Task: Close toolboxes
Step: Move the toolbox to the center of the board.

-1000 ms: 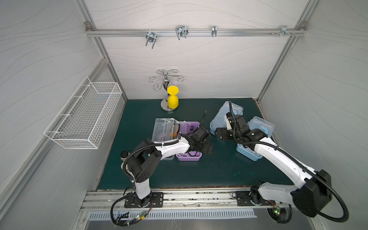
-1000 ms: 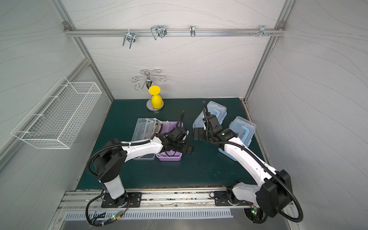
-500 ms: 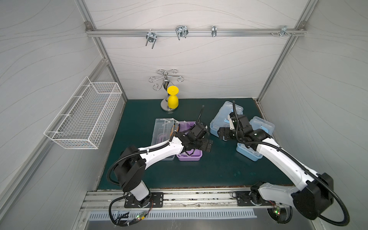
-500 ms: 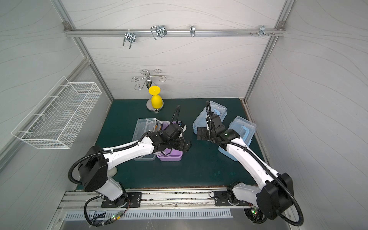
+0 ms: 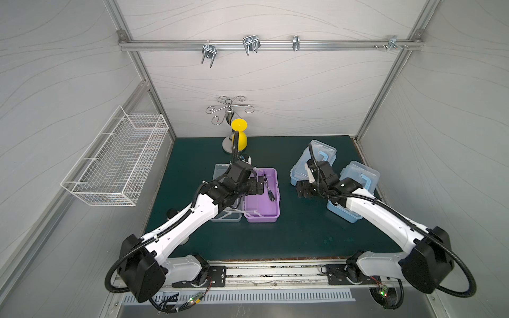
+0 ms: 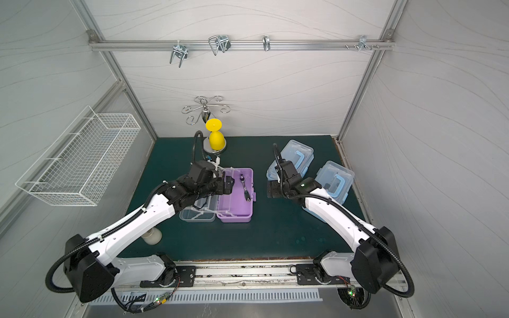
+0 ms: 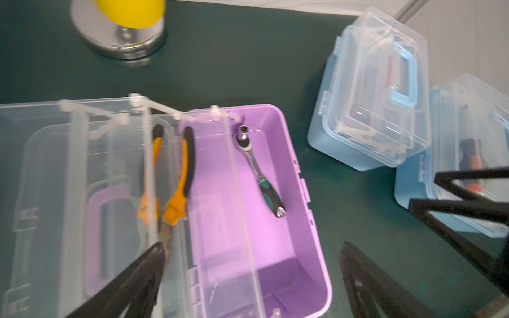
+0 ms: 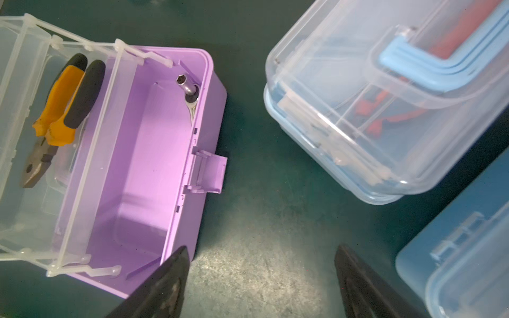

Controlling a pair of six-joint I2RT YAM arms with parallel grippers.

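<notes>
Left gripper (image 7: 252, 246) gapes wide above the open purple toolbox (image 7: 214, 170), holding nothing

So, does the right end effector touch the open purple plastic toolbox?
Apart. In both top views, a strip of green mat shows between the right end effector and the purple toolbox.

Three small rectangular plastic toolboxes on a dark green mat (image 5: 275, 242). Near the middle, the purple toolbox (image 5: 264, 205): lies open, clear lid (image 7: 49, 192) thrown back flat beside the base, clear tray (image 7: 165, 154) lifted out on white link arms between lid and base, purple handle (image 7: 95, 220) showing through the lid, front latch (image 8: 209, 173) hanging loose. Off to the right, well apart from it, the far blue toolbox (image 5: 321, 151) and the near blue toolbox (image 5: 358, 173): just beside each other, both skewed, clear lids down over light blue bases, blue handles folded flat on top.
</notes>
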